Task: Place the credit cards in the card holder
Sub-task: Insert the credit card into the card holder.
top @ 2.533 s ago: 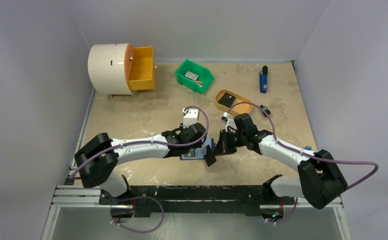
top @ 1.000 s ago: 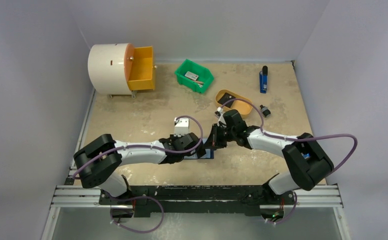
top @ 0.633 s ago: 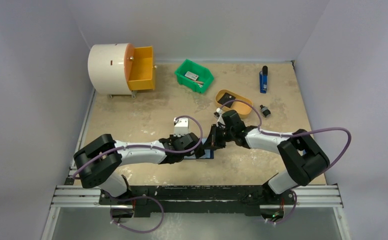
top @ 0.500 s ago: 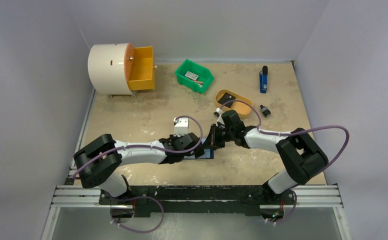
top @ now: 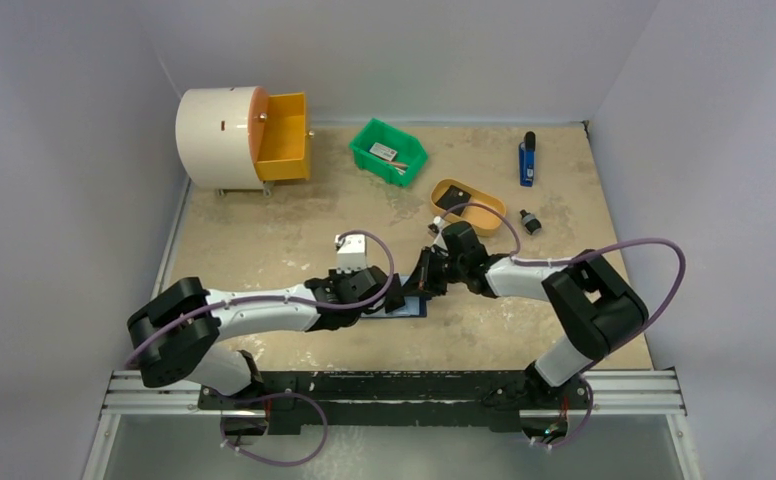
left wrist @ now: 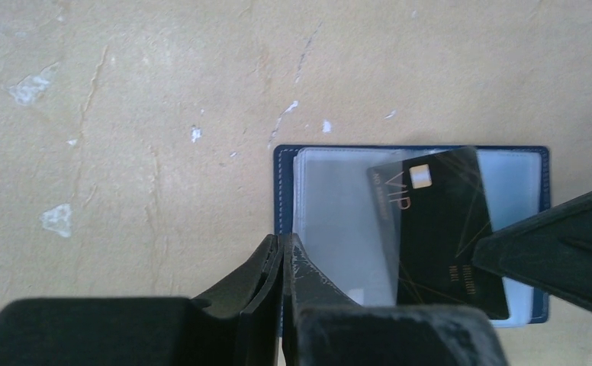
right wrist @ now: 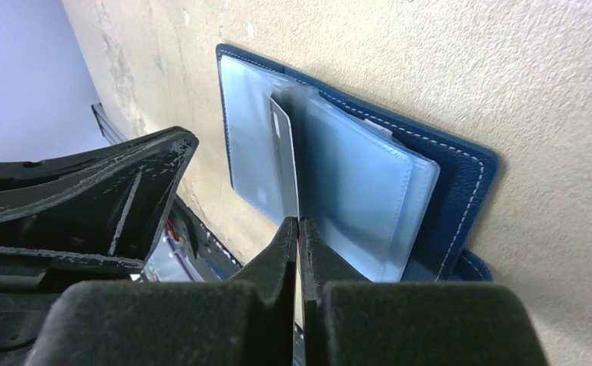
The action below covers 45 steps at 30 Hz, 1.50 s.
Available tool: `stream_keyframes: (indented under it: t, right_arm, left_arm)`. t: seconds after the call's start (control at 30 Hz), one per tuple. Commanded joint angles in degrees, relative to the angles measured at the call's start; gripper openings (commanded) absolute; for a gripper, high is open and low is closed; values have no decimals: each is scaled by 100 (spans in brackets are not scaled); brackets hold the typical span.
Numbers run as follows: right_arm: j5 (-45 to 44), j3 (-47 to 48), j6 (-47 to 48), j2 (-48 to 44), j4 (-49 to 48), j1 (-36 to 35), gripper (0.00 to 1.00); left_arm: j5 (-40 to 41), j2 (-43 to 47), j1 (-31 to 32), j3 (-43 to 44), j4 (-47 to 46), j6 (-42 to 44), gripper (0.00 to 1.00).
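On the tan table lies the open navy card holder, left gripper clamped on its edge (fingers pressed tight), right gripper pinching a black card partly under a clear sleeve.

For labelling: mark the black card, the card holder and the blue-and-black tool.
black card [left wrist: 442,232]: left wrist view, middle of its dark face.
card holder [left wrist: 284,191]: left wrist view, its navy left edge.
blue-and-black tool [top: 527,165]: top view, its blue body.

Green bin, yellow drawer
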State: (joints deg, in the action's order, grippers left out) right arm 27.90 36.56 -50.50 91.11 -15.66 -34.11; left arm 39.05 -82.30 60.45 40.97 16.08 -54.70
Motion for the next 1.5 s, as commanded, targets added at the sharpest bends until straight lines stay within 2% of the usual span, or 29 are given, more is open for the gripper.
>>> stream_keyframes:
  t: [0.0, 0.2, 0.5, 0.73, 1.47]
  right_arm:
    - [-145, -65, -165, 167, -315, -17, 0]
    - [-184, -167, -239, 257, -452, -17, 0]
    - [-295, -443, -544, 308, -904, -32, 0]
    - [-476, -522, -805, 298, -1114, -85, 0]
    - [-687, -228, -865, 343, -877, -614, 0]
  left_arm:
    - [269, 61, -47, -225, 81, -217, 0]
    - [246, 41, -138, -499, 30, -467, 0]
    - [-444, -95, -226, -787, -612, -492, 0]
    - [-621, 70, -221, -856, -848, -446, 0]
    - [-986, 158, -208, -1068, -1315, -520, 0]
